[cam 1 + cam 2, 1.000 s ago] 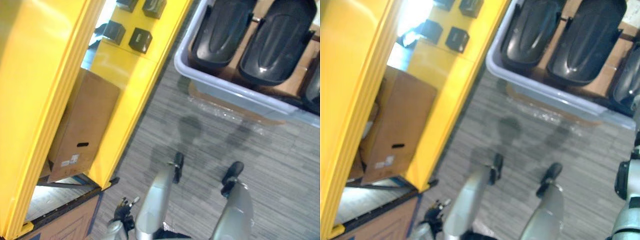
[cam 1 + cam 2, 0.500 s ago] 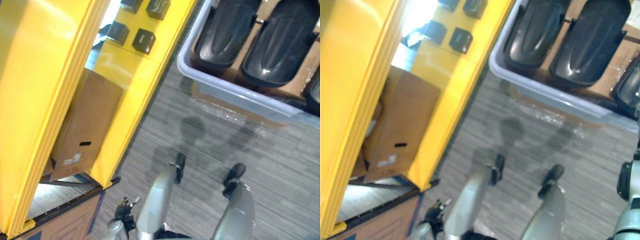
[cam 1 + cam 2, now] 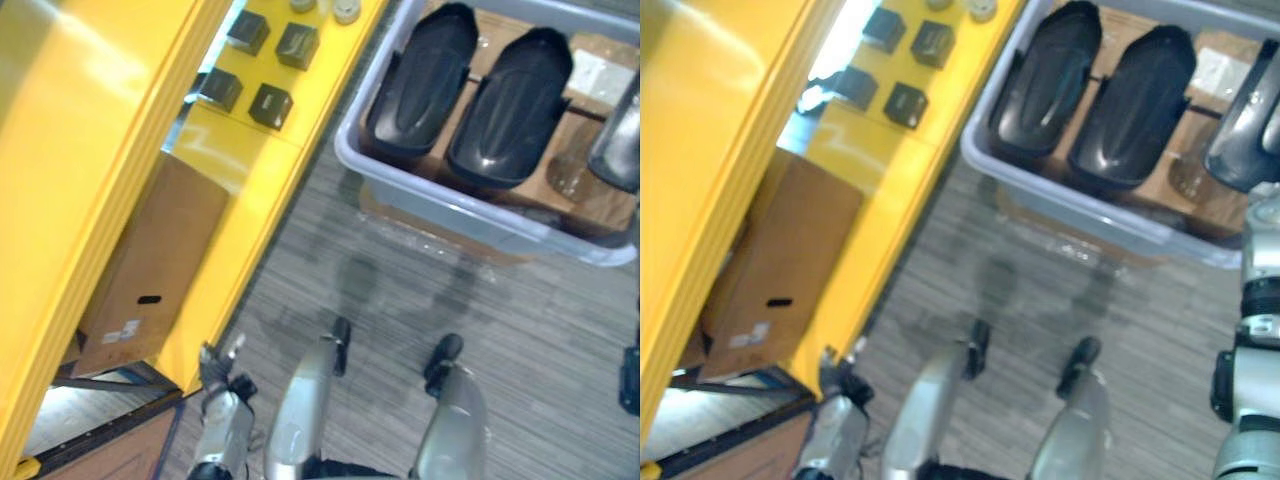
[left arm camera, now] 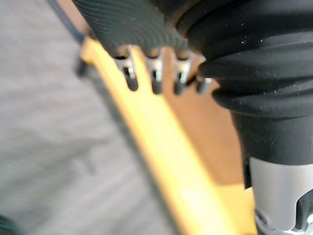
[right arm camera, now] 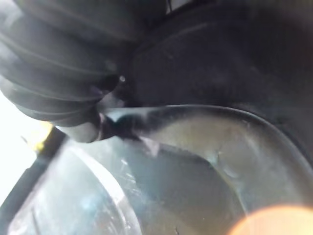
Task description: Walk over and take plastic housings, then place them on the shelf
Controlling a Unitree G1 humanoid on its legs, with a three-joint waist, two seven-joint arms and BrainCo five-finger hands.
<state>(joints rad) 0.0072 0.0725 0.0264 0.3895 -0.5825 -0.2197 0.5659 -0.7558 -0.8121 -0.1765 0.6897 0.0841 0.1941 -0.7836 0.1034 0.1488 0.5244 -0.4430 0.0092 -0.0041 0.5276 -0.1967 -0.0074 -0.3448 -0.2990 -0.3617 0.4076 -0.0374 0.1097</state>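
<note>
Grey bin, far right: black plastic housings side by side. Left hand beside yellow shelf, fingers relaxed, empty. Right hand fingers: cannot tell.

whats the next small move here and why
Probably getting a black housing out of the grey bin, as the right hand is right by one, though I cannot tell what its fingers are doing. The other black housings lie in the bin, ahead of the robot, while the left hand hangs open and empty low beside the yellow shelf, seemingly too far back to grasp one.
</note>
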